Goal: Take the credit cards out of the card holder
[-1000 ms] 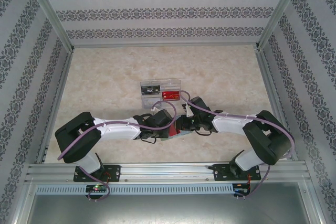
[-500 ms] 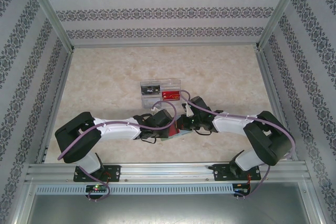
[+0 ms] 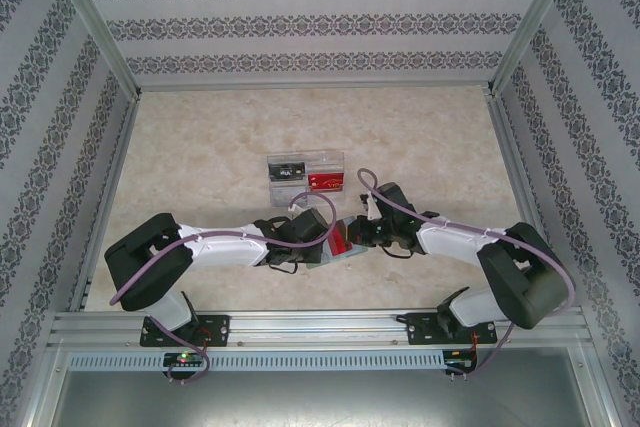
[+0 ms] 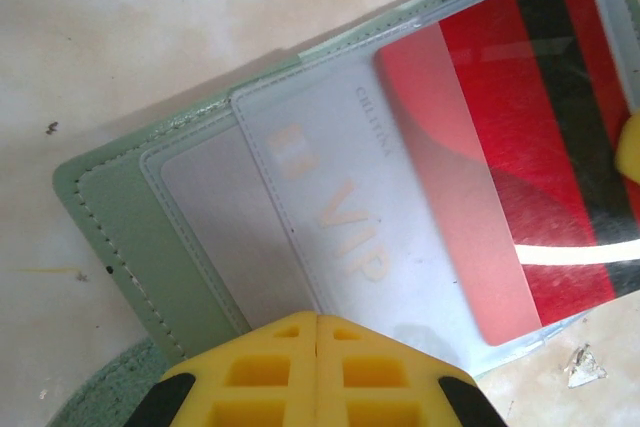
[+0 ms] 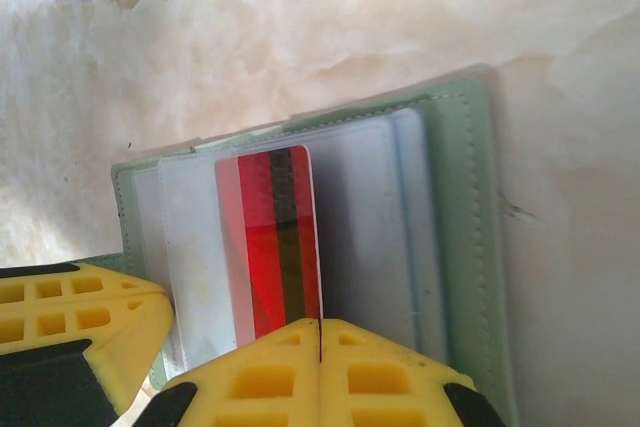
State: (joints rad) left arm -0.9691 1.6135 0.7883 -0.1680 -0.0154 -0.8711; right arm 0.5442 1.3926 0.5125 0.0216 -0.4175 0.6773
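- Near the table's (image 3: pixel 200 147) front edge, between the two arms, the card holder (image 4: pixel 110 237) lies open and flat, its clear sleeves facing up.
- The left gripper (image 4: pixel 318 367) has its pads pressed together on the edge of those sleeves, pinning the holder.
- One sleeve reads "VIP" in faint letters.
- A red credit card (image 5: pixel 270 247) with a black stripe sits partly inside a sleeve.
- The right gripper (image 5: pixel 320 372) has its jaws closed tight on that card's near end, and the card stands out straight from between them.
- Farther back on the table is a clear tray (image 3: pixel 305 160), apart from the holder, with a second red card (image 3: pixel 325 183) in its right compartment.
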